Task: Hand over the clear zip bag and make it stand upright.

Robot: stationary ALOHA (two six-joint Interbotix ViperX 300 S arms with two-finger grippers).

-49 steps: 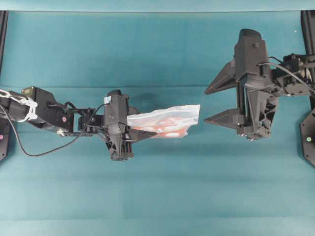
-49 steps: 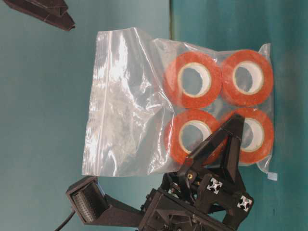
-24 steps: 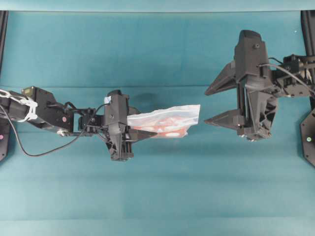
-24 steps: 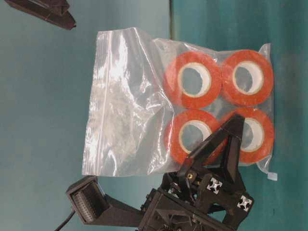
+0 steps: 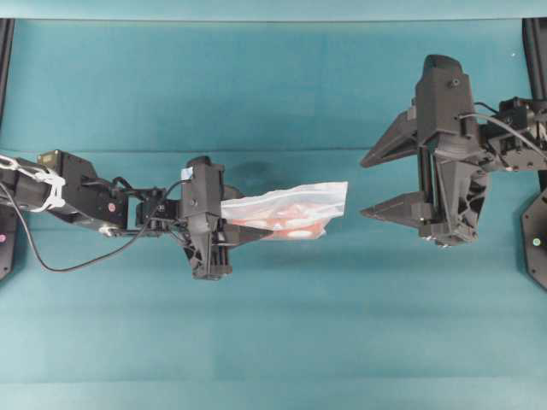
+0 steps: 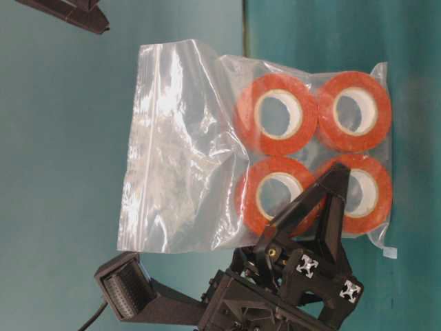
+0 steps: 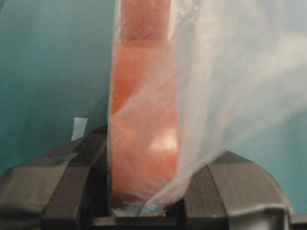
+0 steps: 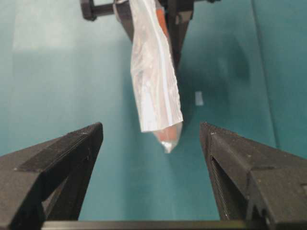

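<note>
Right gripper (image 8: 151, 158): jaws spread wide, empty, facing the bag (image 5: 291, 210) across a clear gap. Bag: held off the table (image 5: 273, 342) between the two arms, edge-on to the right gripper. Left gripper (image 5: 244, 224): closed on the bag's roll end. To take it well, advance the right jaws to straddle the bag's free end, centred, then close on the film above the rolls (image 6: 313, 162). Film is thin, clear, crinkled and limp; the four rolls are rigid orange rings with white cores.
</note>
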